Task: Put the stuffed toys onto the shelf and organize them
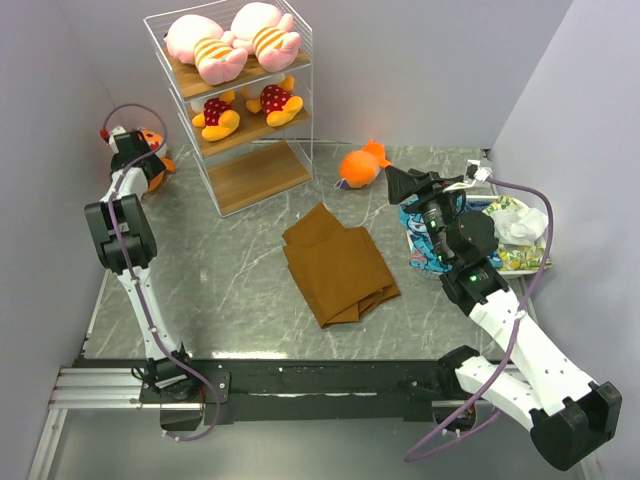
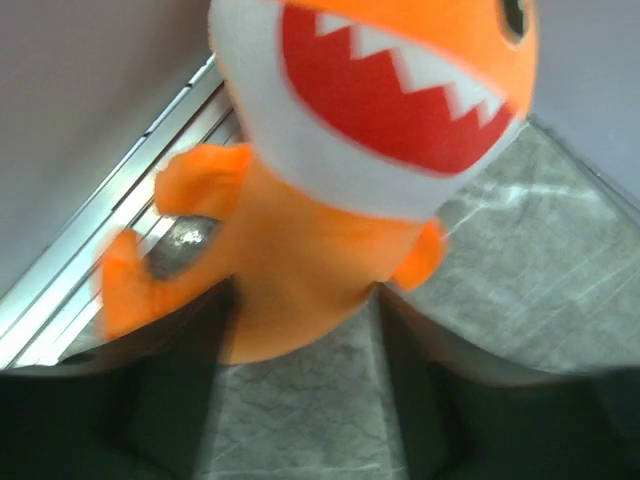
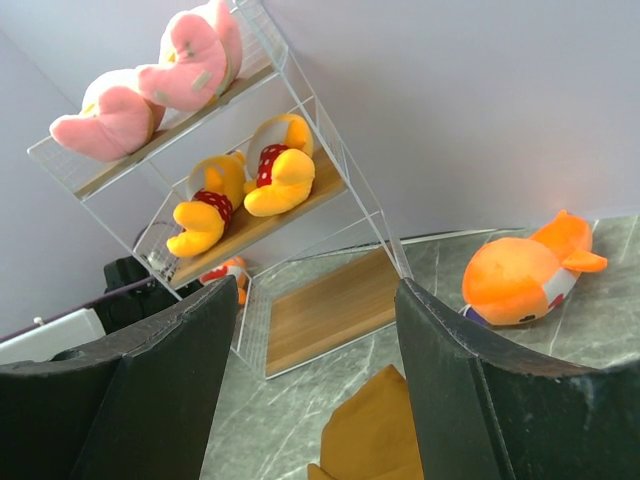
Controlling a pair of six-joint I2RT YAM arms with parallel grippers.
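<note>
Closest in, a folded brown cloth (image 1: 335, 262) is lying flat in the middle of the tabletop (image 1: 220, 290), and to its right a colourful fabric pile (image 1: 510, 240) is sitting beside the right arm. No brand, label or readable writing is showing in any view. Just beyond, the right claw (image 1: 403, 184) is hanging with its fingers spread wide and nothing between them, pointing toward the loose orange shark (image 1: 362, 165), which is lying on its side on the tabletop near the shelf's right foot. A low approach is risking a shove rather than a grip, since the round plush body is looking free to roll toward the back wall. Over on the far left, the left claw (image 1: 135, 152) is still closing on the orange shark (image 2: 340, 200) around its narrow lower body with the big head sticking out, so the toy could be slipping loose or snagging on the white wires going in. Farthest back, the shelf (image 1: 262, 176) is carrying two pink toys (image 1: 235, 40) on top and two yellow toys (image 1: 245, 108) in the middle, with its bottom board bare. Both arms heading there together could be colliding.
</note>
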